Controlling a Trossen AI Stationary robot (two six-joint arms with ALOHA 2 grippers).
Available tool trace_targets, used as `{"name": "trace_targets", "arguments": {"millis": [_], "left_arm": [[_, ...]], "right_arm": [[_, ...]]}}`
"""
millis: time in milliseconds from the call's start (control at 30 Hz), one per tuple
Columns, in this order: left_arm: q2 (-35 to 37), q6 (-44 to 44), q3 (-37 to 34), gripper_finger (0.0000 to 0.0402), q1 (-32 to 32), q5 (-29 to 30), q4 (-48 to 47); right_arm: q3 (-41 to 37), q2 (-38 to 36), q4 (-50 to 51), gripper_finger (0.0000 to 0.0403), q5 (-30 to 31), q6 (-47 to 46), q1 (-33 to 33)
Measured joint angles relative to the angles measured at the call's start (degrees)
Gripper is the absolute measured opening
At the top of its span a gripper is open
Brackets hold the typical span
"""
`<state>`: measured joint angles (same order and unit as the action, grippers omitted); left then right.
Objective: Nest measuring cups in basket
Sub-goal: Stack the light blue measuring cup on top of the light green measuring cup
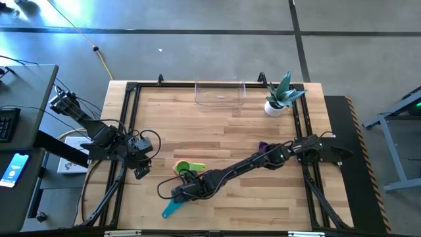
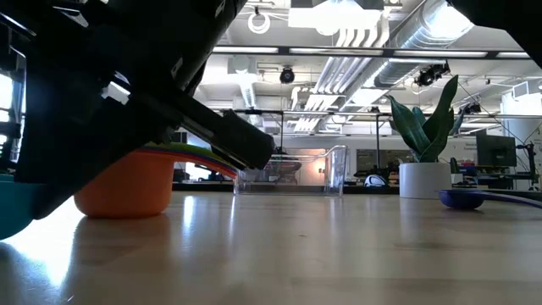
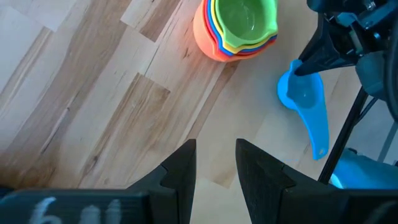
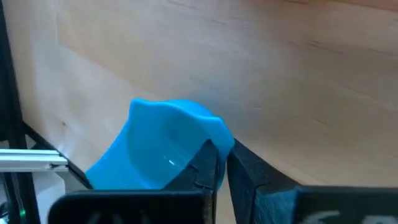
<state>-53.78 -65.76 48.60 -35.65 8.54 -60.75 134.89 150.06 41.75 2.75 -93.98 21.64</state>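
Bare tabletop (image 1: 217, 131) before basket (image 1: 220, 93)

The basket (image 1: 220, 94) sits at the table's (image 1: 197, 125) far edge, near the middle, with a potted plant (image 1: 279, 99) to its right. A nested stack of measuring cups (image 1: 186, 168) stands toward the near side, left of centre. Just in front of the stack, the right pincer (image 1: 179, 194) reaches across the table, its fingers pinching the rim of a single cup (image 1: 172, 208). Another lone cup (image 1: 262, 146) lies right of centre, partly under the right arm. The left pincer (image 1: 141, 172) hangs left of the stack.
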Motion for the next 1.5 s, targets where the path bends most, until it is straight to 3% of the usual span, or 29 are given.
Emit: {"name": "trace_targets", "arguments": {"millis": [433, 800, 1233, 1500], "left_arm": [[0.02, -0.02, 0.03, 0.0104, 0.01, -0.42, -0.1], [0.0, -2.38, 0.04, 0.0104, 0.01, -0.48, -0.35], [0.02, -17.81, 0.04, 0.0104, -0.01, -0.46, -0.5], [0.02, -27.84, 0.04, 0.0104, 0.01, 2.49, -0.52]], "right_arm": [[0.07, -3.48, 0.34, 0.0003, -7.82, 16.22, -2.99], [0.04, -9.67, 9.38, 0.0001, -12.53, 36.95, -8.4], [0.11, -12.59, 13.54, 0.0001, -20.73, 81.46, -17.25], [0.11, -12.59, 15.0, 0.0001, -21.33, 106.07, -18.8]]}}
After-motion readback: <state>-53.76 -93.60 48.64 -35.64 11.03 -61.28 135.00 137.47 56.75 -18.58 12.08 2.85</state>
